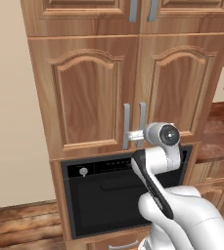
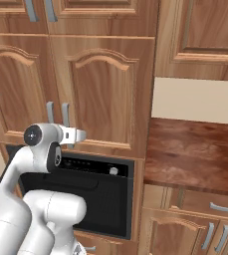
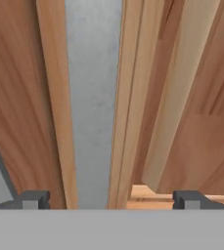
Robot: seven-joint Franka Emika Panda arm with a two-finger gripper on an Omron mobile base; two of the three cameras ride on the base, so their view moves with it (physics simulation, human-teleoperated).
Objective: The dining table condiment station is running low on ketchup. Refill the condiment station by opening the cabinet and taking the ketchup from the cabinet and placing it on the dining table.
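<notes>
The cabinet (image 1: 84, 93) has two tall arched doors, and both look shut in the base views. Its grey bar handles (image 1: 126, 124) stand side by side at the middle seam. My gripper (image 1: 131, 135) is level with the handles' lower ends, right in front of them. In the hand view one grey handle (image 3: 94, 97) runs between the spread fingertips (image 3: 33, 199), and the gripper (image 3: 111, 200) is open with nothing held. The same gripper (image 2: 78, 135) shows just beside the handles (image 2: 65, 114) in the right base view. The ketchup is hidden. The dining table is out of view.
A black built-in oven (image 1: 113, 195) sits directly under the cabinet, behind my arm. A reddish wood wall counter (image 2: 195, 154) lies to the right with drawers and small doors (image 2: 185, 229) below it. More cabinets (image 2: 205, 30) hang above. A bare beige wall (image 1: 6, 97) is at left.
</notes>
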